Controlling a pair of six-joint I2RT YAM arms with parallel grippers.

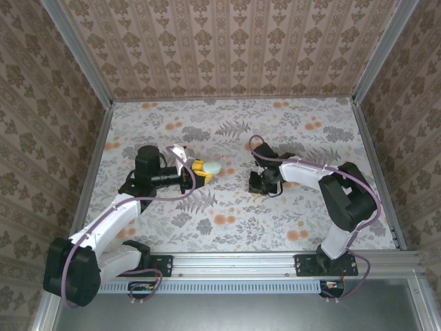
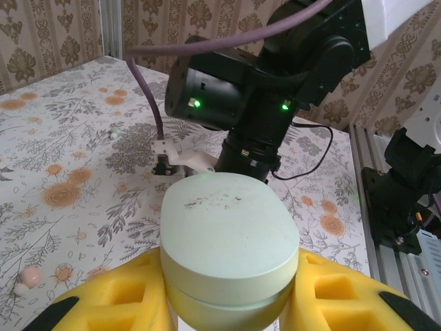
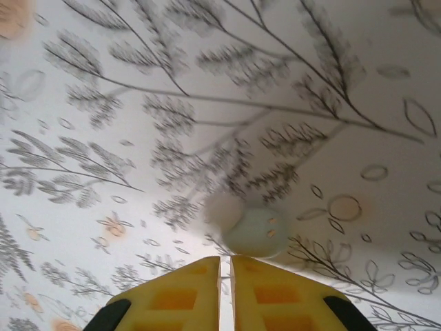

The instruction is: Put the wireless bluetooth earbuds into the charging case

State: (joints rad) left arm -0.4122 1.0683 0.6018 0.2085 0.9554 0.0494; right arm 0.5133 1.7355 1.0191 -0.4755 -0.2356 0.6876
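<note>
Left pincer (image 1: 201,170) is clenched on the charging case (image 2: 227,234). We see its pale green oval body wedged between the yellow fingers (image 2: 110,300), closed along its seam and raised off the floral bench (image 1: 275,221), left of centre in the overhead view. Our right pincer (image 3: 225,265) is clenched on nothing, with only a thin slit between its tips, and it points down close to the bench. Just beyond those tips lies the greenish-white earbud (image 3: 253,233), resting on the printed leaves; we cannot tell whether it touches them. We find the pinkish earbud (image 2: 30,277) on the bench too, low in the left wrist view and well apart from the case.
</note>
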